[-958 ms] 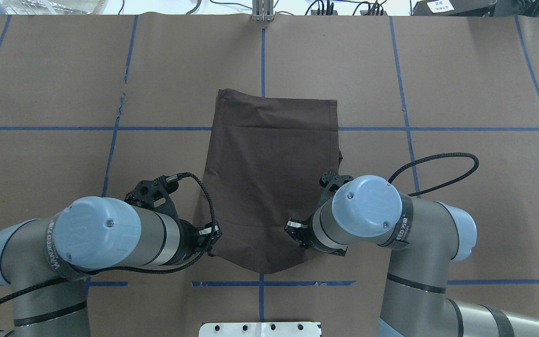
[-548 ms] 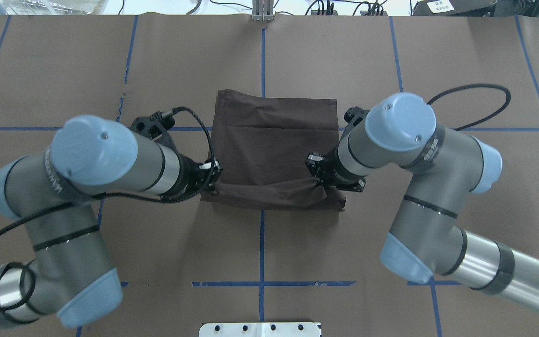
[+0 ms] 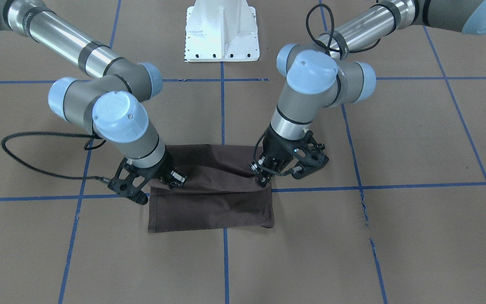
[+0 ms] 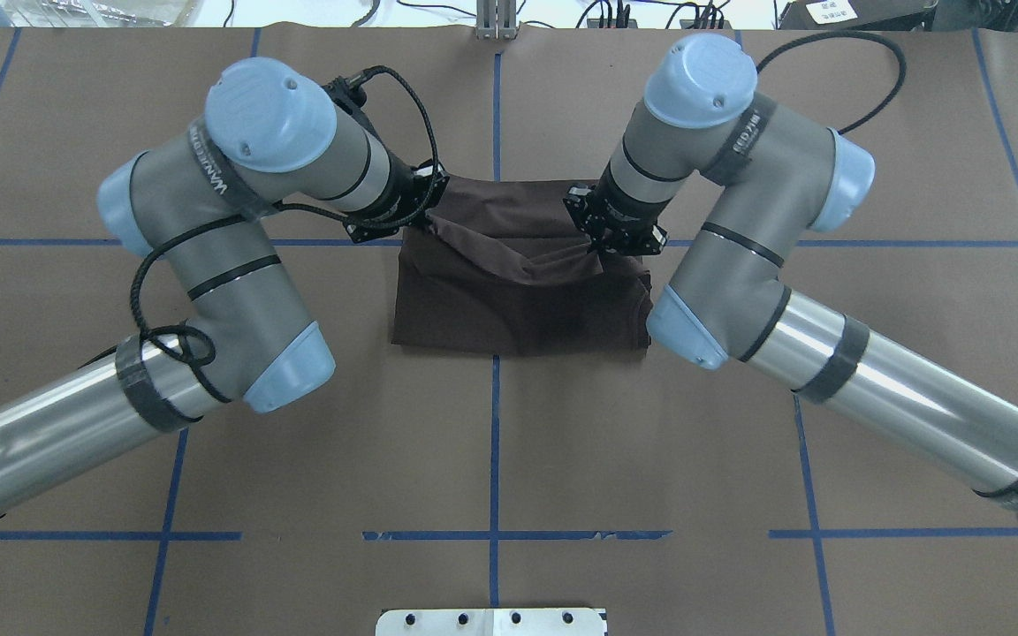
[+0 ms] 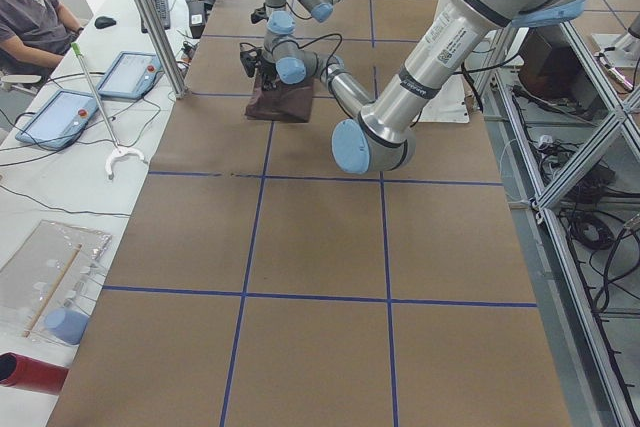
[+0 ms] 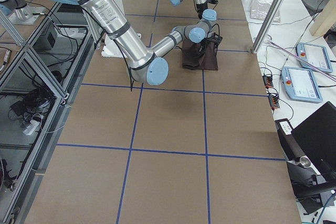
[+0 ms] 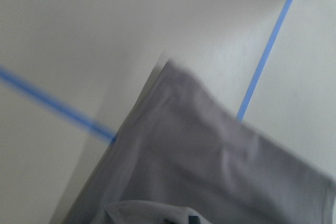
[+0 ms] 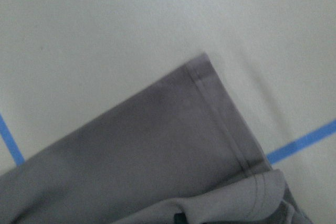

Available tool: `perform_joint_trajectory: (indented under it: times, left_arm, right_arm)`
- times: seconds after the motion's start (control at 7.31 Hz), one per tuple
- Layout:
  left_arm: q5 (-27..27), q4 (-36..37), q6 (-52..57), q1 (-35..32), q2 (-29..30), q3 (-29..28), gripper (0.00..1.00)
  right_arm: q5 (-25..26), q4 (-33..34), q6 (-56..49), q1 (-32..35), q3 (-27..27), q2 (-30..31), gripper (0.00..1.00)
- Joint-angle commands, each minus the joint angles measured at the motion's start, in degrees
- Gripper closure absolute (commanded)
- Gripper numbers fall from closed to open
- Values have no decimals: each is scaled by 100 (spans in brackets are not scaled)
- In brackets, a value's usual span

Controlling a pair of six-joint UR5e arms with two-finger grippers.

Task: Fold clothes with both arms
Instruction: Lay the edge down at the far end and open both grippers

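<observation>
Because a flat half-fold needs both corners of the carried layer to land together, I have one corner in each set of fingers.

Placement, near to far:
- Nearest me the desk point(image 4: 633, 442) is brown paper crossed by blue tape lines point(image 4: 494, 415).
- Next is the shirt point(image 4: 518, 305), lying across the centre line. Its near edge is a rounded crease, so the cloth is doubled there.
- Beyond the crease the upper layer rises, slack and rumpled in the middle, to my left fingers point(image 4: 425, 223) and right fingers point(image 4: 597, 246).
- Both sets are clamped on that layer. Each wrist camera shows a pinched flap at its lower edge, with a corner of the bottom layer flat on the desk underneath.
- Farthest out, the far hem point(image 4: 518, 184) lies just beyond my grips.

Judgement: the fold is not yet seated. I hold the upper layer clear of the lower one so it does not drag it out of square.

Pose:
- The left arm point(image 4: 235, 291) and right arm point(image 4: 739, 265) both reach well forward, elbows bowed outward and forearms angled in toward the shirt.
- Both wrists pitch downward.
- The right fingers sit slightly nearer me than the left, so the carried edge looks a little skew. Level it before release.
</observation>
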State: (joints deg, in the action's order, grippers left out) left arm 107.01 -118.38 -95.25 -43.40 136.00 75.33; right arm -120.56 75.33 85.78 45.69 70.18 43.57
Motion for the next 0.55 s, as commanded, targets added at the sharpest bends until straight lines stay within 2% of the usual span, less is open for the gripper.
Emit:
perform_joint_trajectory:
  times: [0.0, 0.41]
  left_arm:
    - [-118, -764, 792, -239, 155, -809, 0]
    - [-92, -766, 963, -274, 103, -810, 0]
  right_arm:
    - [68, -633, -656, 273, -804, -209, 0]
    - [-10, -625, -843, 493, -866, -349, 0]
